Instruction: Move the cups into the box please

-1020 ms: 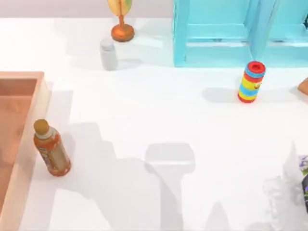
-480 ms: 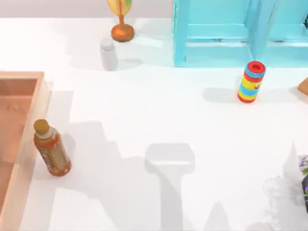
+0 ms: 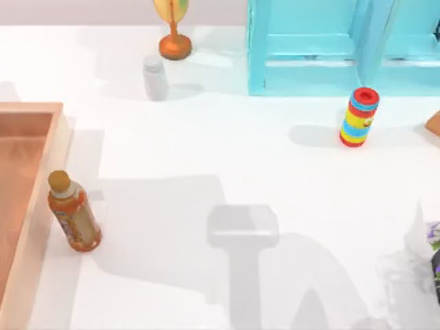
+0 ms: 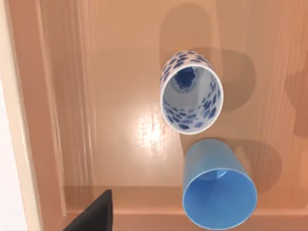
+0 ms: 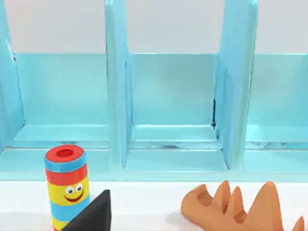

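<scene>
Seen from the left wrist camera, both cups stand upright inside the box [image 4: 53,115], on its glossy reddish-brown floor: the white cup with blue floral pattern [image 4: 191,98] is near the middle of the view, and the blue tumbler [image 4: 219,190] is just beside it, next to the box's light wooden wall; whether the two rims actually touch cannot be told from this angle. Both cups are empty. A dark tip of the left gripper [image 4: 94,215] pokes into the edge of that view above the box wall, holding nothing that can be seen; how far its fingers are parted cannot be told. In the top view the box lies at the table's [image 3: 227,158] left edge, with the orange-brown bottle [image 3: 73,213] standing just outside its rim. The striped cylinder [image 3: 359,117] stands on the right half of the table, in front of the turquoise shelf frame [image 3: 330,48], whose compartments are bare in the right wrist view. There a dark tip of the right gripper [image 5: 91,214] shows near the cylinder, beside an orange jagged object [image 5: 236,207]; its opening cannot be judged either.
</scene>
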`<move>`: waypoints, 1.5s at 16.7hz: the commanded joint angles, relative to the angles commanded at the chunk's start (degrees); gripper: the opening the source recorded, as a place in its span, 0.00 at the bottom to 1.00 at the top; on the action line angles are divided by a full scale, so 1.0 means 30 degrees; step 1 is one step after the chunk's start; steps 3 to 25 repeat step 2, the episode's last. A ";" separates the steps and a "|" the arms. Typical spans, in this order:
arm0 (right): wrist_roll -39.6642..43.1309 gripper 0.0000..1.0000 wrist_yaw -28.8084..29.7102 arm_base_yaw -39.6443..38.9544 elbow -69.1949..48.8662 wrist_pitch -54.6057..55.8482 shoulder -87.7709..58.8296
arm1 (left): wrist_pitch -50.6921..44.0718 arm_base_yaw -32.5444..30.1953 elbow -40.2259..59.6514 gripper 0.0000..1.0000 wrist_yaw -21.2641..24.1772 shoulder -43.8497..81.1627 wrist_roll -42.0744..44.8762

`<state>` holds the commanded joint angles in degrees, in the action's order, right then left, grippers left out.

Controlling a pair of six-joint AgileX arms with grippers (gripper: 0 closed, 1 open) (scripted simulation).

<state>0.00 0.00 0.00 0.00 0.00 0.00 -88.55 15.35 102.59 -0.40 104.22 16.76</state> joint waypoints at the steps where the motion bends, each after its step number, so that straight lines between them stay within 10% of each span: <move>1: 0.0000 1.00 0.0000 0.0000 0.0000 0.0000 0.0000 | -0.0258 -0.0016 0.0257 1.00 -0.0018 -0.0014 -0.0002; 25: 0.0000 1.00 0.0000 0.0000 0.0000 0.0000 0.0000 | -0.0321 -0.0020 0.0320 1.00 -0.0024 -0.0018 -0.0002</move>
